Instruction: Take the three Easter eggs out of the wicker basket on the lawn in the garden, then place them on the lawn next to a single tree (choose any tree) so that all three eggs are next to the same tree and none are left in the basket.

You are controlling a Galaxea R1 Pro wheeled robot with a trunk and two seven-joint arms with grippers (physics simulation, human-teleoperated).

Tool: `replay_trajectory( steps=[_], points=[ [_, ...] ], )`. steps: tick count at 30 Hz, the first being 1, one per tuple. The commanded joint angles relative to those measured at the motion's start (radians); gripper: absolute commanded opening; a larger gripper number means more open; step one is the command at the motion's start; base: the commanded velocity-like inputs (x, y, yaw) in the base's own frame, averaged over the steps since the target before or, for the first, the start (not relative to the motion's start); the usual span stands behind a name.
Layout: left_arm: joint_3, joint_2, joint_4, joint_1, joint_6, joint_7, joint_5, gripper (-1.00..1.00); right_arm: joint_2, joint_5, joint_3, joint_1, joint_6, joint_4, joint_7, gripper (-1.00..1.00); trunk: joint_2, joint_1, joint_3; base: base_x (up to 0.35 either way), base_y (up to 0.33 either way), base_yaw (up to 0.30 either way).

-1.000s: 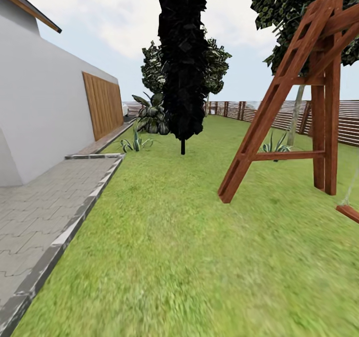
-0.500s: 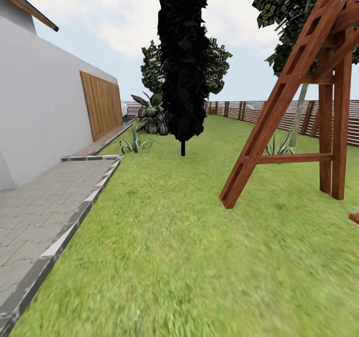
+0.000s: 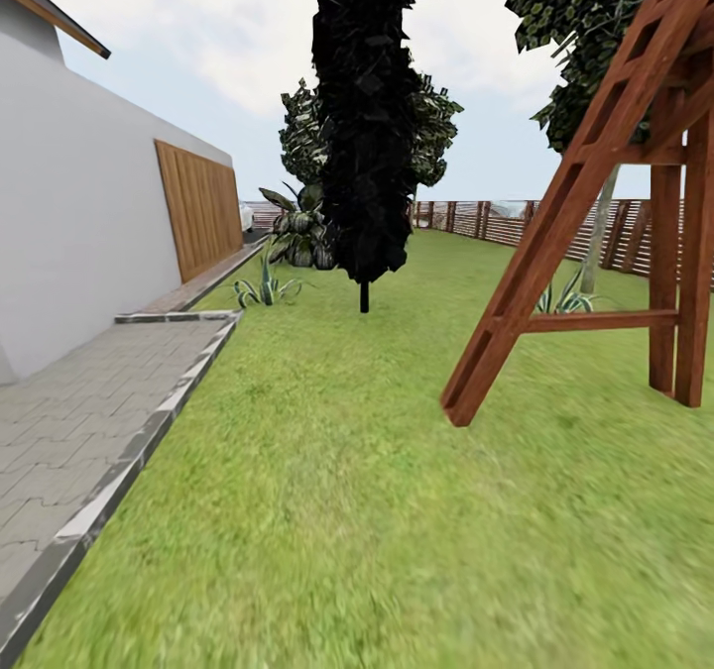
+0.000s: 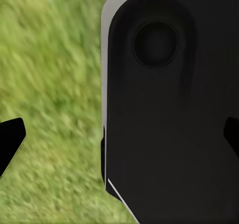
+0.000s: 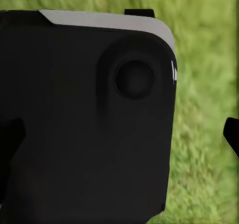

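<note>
We are out on the lawn [image 3: 337, 471], a wide sweep of green grass, with no basket or eggs in sight, so our judgement is that the step in hand is driving to find them.

Taking the swing frame [image 3: 585, 203] as our landmark: it stands close ahead, a slanted red-brown wooden A-frame with ladder rungs. Behind it rises a tree [image 3: 598, 243] with a pale straight trunk and leaf clusters overhead, a fair candidate for the eggs later. Beyond the frame runs a wooden fence [image 3: 516, 221]. Well away from the frame, on our left side, stands a grey house wall [image 3: 89, 213] with a paved patio [image 3: 69, 421] along its foot, edged by a grey kerb [image 3: 139, 441]. Between kerb and frame stands a dark conifer [image 3: 365, 124], further off, with spiky plants [image 3: 266, 290] near the wall.

To do this well, we would keep to the grass corridor between the kerb and the frame's near leg, turning slowly and scanning for the basket. The corridor looks roomy; the frame's leg and the kerb are the edges to mind.

In each wrist view, dark finger tips [image 4: 10, 142] [image 5: 231, 134] stand far apart, so both pairs look released and hold nothing, with a black part of the robot's body [image 4: 169, 114] over blurred grass.
</note>
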Motion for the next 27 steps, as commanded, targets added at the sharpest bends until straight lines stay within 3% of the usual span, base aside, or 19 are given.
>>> replay_trajectory(
  steps=[1,27],
  points=[
    [0.0,0.0,0.0,0.0,0.0,0.0,0.002,1.0,0.0,0.0,0.0,-0.001,0.001,0.002,0.001,1.0,0.0,0.001,-0.001,0.335,0.0,0.0],
    [0.0,0.0,0.0,0.0,0.0,0.0,0.002,1.0,0.002,-0.001,0.0,-0.001,0.002,0.002,0.001,1.0,0.0,0.001,-0.001,0.335,0.019,0.0]
  ],
)
